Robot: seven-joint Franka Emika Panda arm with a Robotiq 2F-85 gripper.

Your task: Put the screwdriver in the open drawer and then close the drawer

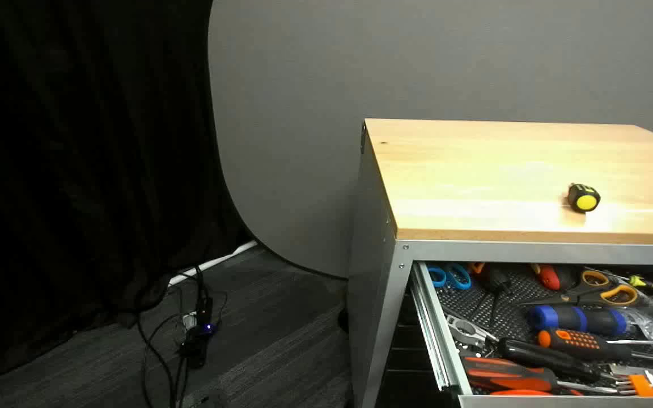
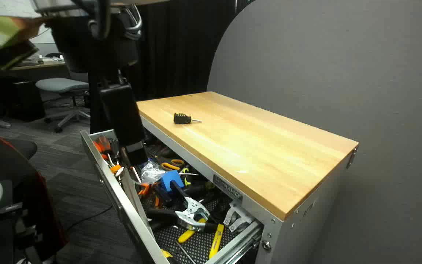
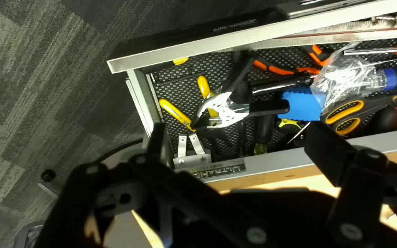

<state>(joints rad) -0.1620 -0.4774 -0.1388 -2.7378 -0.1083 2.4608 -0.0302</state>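
Screwdriver (image 2: 183,118): stubby; black-and-yellow handle, short silver shaft. Lies on side near front edge of wooden top (image 2: 247,143), shaft toward back edge. Drawer (image 3: 240,40): metal, dark-fronted; stands open below front edge.

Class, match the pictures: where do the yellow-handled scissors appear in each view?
In an exterior view: scissors at the right, below mid-height.
In an exterior view: scissors left of centre, below mid-height.
Wrist view: scissors at the right, about mid-height.
Shared landmark: the clear bag, beside them in every view.
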